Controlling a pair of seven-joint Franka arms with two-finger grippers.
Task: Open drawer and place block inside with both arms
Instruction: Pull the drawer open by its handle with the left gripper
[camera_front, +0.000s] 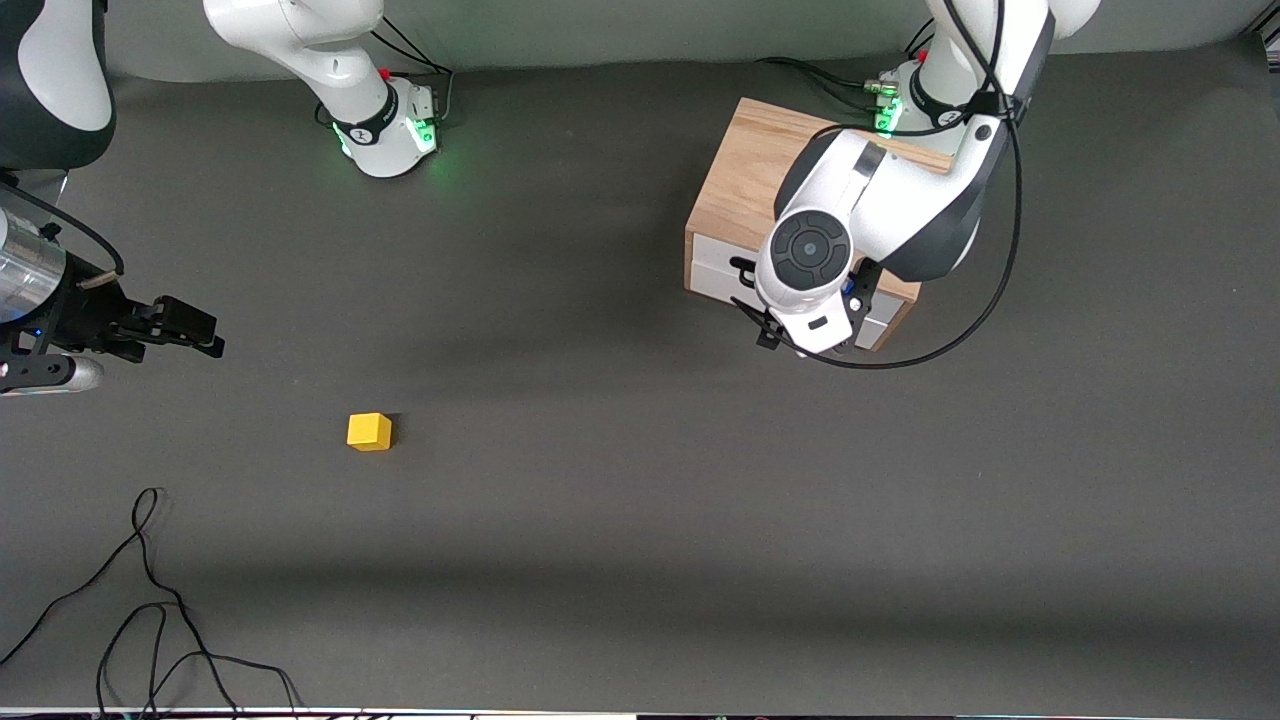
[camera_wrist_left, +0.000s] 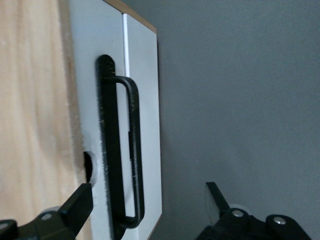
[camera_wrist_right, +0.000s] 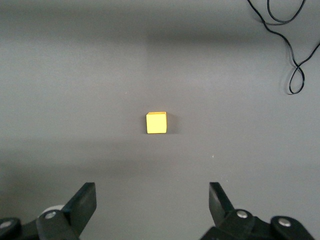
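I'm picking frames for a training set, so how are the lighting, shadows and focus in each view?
Front view: even light, soft shadow bands across the table, green glow at the arm bases. Left wrist view: the handle is soft and grainy, the wood beside it washed out. Right wrist view: the block is sharp, with a faint shadow.

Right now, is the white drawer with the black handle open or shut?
Shut. The white drawer front sits flush in the light-wood box cabinet, no brown interior showing. The open left gripper straddles the black wire handle.
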